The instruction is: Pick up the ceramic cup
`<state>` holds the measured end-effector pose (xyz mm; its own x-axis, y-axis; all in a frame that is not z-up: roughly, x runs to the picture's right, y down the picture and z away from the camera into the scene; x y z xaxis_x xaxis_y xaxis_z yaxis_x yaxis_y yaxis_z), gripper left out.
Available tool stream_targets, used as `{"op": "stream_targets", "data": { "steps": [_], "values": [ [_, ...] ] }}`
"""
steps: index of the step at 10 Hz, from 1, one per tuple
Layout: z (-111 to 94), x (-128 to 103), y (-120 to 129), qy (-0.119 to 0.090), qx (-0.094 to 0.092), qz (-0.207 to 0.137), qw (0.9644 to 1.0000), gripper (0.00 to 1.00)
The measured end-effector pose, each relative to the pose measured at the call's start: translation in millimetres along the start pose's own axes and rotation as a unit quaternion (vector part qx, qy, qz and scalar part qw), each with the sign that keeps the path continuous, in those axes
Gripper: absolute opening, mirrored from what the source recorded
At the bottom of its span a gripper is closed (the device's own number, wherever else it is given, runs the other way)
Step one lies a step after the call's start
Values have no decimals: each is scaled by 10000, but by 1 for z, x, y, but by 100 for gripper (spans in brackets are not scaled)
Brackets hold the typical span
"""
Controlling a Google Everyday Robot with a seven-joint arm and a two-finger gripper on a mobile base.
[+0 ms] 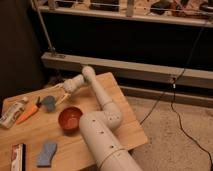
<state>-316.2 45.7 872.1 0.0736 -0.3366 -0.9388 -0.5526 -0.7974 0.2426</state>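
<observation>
**Camera view.** A wooden table (35, 135) with the red-orange bowl (70, 119) as landmark. The white arm (101, 99) passes just right of the bowl and reaches past it to the far left. The gripper (54, 94) is up and left of the bowl, its two pale fingers spread apart and holding nothing. The ceramic cup (48, 103), blue-grey inside, stands on the table left of the bowl and slightly beyond it. It is just beside the fingertips; whether they touch it cannot be told. Farther left of the bowl lie an orange object (29, 113) and a white bottle (12, 113). Nearer the camera and left of the bowl lie a blue-grey pad (47, 154) and a red packet (18, 156).

**Progress.** The approach appears nearly complete. The closing of the fingers on the cup and the lift remain to be done.
</observation>
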Motion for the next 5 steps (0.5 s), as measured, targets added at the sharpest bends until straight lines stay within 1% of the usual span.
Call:
{"op": "stream_targets", "data": {
  "steps": [5],
  "values": [
    [8, -2, -3, -53, 151, 78, 9998, 65]
  ]
}}
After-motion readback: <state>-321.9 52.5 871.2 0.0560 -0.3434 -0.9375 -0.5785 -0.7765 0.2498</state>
